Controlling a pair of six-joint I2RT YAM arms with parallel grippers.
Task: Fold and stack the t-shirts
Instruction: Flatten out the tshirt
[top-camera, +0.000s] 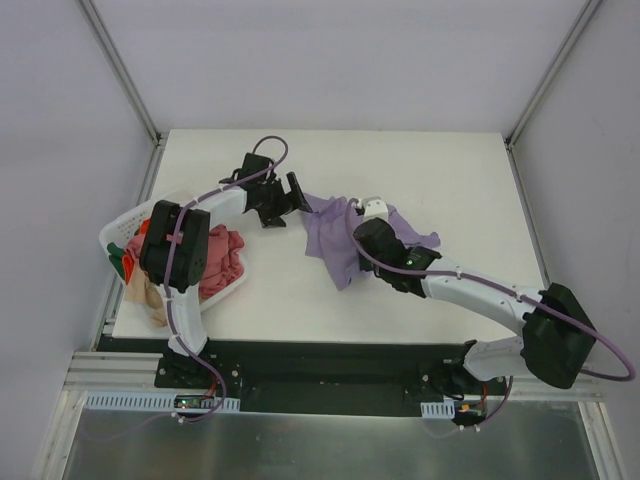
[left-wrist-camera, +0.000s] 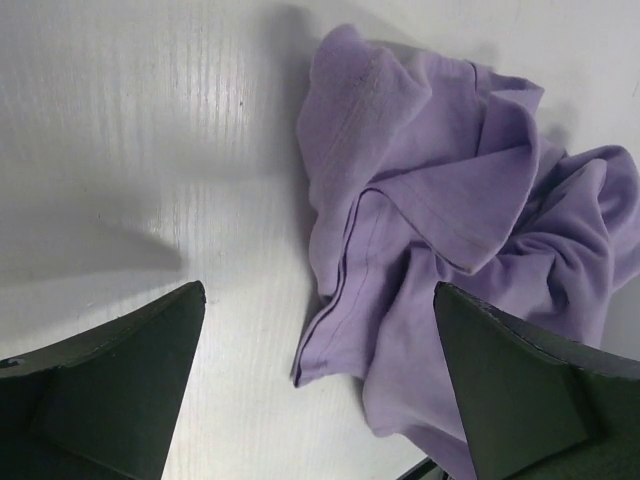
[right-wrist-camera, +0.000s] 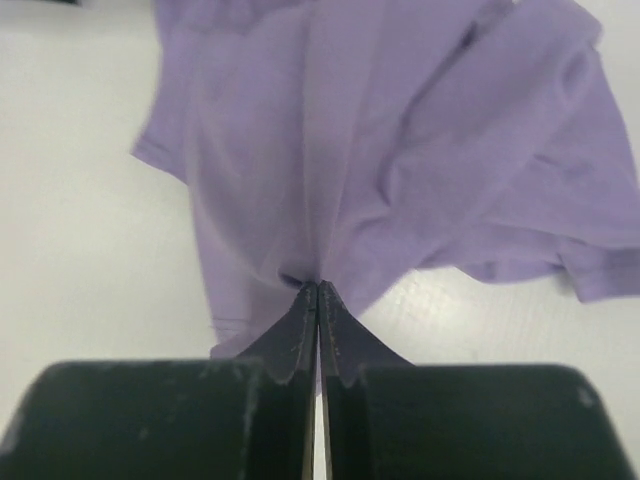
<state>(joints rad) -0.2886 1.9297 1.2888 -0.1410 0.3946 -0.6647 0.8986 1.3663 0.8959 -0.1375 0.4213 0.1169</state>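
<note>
**Pinched on one side only**

Top view: your lavender t-shirt (top-camera: 335, 238) sits bunched at mid-desk (top-camera: 450, 170), with other t-shirts (top-camera: 222, 262) in the basket (top-camera: 113, 236).
Left wrist: your left tool (left-wrist-camera: 318, 300) is spread wide, released, just beside the shirt.
Right wrist: your right tool (right-wrist-camera: 318, 290) is clenched on a fold of it.

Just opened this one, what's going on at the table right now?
The right hand is shut on a bunched fold of the lavender t-shirt, which lies crumpled and not yet folded near the middle of the table. The left hand is open, poised at the shirt's left edge without gripping it. The other t-shirts sit heaped in the white basket at the table's left side. No folded stack is visible yet.
</note>
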